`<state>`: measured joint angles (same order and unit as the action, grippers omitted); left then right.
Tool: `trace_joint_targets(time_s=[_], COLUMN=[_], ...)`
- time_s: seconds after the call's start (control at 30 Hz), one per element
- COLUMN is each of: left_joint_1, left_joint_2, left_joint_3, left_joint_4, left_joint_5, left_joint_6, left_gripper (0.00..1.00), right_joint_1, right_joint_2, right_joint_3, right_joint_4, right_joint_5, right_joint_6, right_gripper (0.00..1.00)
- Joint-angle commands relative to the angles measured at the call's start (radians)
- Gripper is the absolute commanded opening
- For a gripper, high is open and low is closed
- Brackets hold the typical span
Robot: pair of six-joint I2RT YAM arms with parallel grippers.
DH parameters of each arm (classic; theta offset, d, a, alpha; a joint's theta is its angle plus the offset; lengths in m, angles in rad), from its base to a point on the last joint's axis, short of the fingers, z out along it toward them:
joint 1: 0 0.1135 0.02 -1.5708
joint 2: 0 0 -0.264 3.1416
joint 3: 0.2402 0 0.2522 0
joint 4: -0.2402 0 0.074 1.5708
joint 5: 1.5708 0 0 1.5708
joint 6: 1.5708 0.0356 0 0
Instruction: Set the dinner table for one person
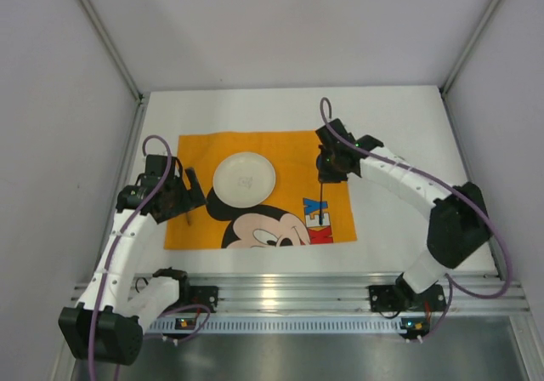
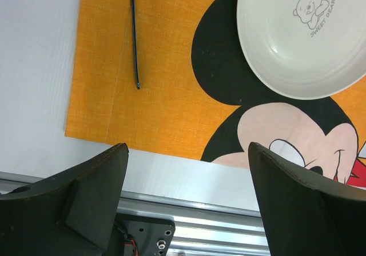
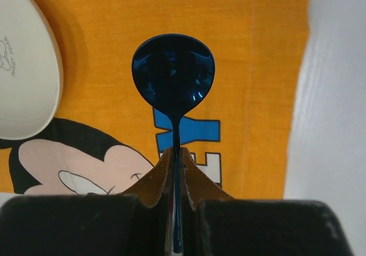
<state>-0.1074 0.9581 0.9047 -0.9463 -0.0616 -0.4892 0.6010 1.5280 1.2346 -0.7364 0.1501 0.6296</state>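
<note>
Right fingers (image 3: 154, 179) are pressed together on the thin handle of a dark blue spoon (image 3: 173, 73), clamping it just below the neck. The spoon's glossy round bowl points away from the wrist, over the orange cloth mat (image 3: 251, 50); whether the bowl rests on the cloth cannot be told. Behind the handle stand a white "E" and a blue "Y" in block letters. Left fingers (image 2: 91, 193) are spread wide, dark, matte and wedge-shaped. They hold and touch nothing, and hang over the mat's near left corner.

A round white plate (image 2: 297, 56), smooth and shallow with a raised rim, lies on the mat, partly over the black ear of the printed Mickey Mouse face. Inside it is a small grey bear drawing with the words "SWEET DEAR" beneath. Near the mat's left edge lies a thin dark rod (image 2: 135, 39), straight and slender; its upper end runs out of the left wrist view.

Seen from above, the mat has a woven look and lies flat on the white matte tabletop (image 1: 399, 117), which reaches from the back wall to a ribbed aluminium rail (image 1: 289, 292) at the near edge, where both arm bases are bolted
</note>
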Motion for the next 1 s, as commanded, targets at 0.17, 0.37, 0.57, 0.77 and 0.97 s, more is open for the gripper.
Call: trace_joint_targets(time_s=[0.17,0.37,0.57,0.77,0.97], left_joint_1=[-0.003,-0.006,-0.014,-0.014,-0.014], left_joint_2=[-0.015,-0.022,-0.027,-0.028,-0.032], left_joint_3=[-0.009,-0.009,-0.009,-0.009,-0.01], left_joint_4=[0.018,0.017,0.017,0.017,0.021], left_joint_5=[-0.001,0.002,0.0,0.0,0.005], left_joint_6=[-0.005,0.0,-0.002,-0.002,0.001], left_gripper=[0.91,0.91,0.91,0.91,0.91], right_joint_1=[0.057,0.054,0.039,-0.087,-0.378], right_joint_2=[0.28,0.428,0.475,0.304,0.055], right_joint_3=[0.187,0.316,0.378,0.272,0.091], right_joint_4=[0.107,0.091,0.058,0.031,0.028], right_joint_5=[-0.07,-0.066,-0.063,-0.018,-0.006], right_joint_6=[0.074,0.071,0.07,0.033,-0.044], right_gripper=[0.0,0.02,0.62,0.66,0.66])
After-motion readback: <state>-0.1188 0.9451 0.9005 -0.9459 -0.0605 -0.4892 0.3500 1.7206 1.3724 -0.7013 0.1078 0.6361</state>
